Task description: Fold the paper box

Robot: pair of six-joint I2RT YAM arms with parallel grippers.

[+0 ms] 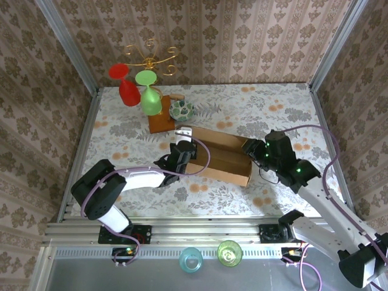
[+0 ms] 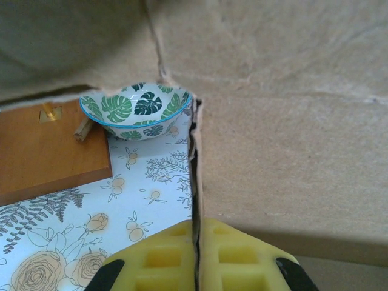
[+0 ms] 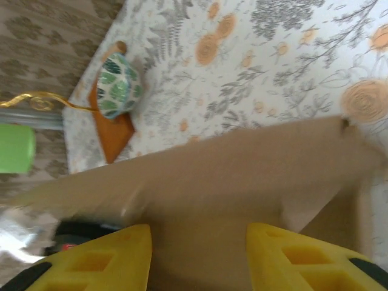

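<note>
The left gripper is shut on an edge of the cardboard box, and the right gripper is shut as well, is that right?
Not quite. The right gripper is open, not shut: the right wrist view shows its yellow fingers standing well apart, with the paper box ahead of them. The left gripper is indeed shut on an edge of the box, as the left wrist view shows.

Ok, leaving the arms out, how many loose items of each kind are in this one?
paper box: 1
leaf-patterned bowl: 1
gold stand: 1
stemmed glasses: 2, red and green
tumblers by the near rail: 2, teal and green
Total: 7
</note>
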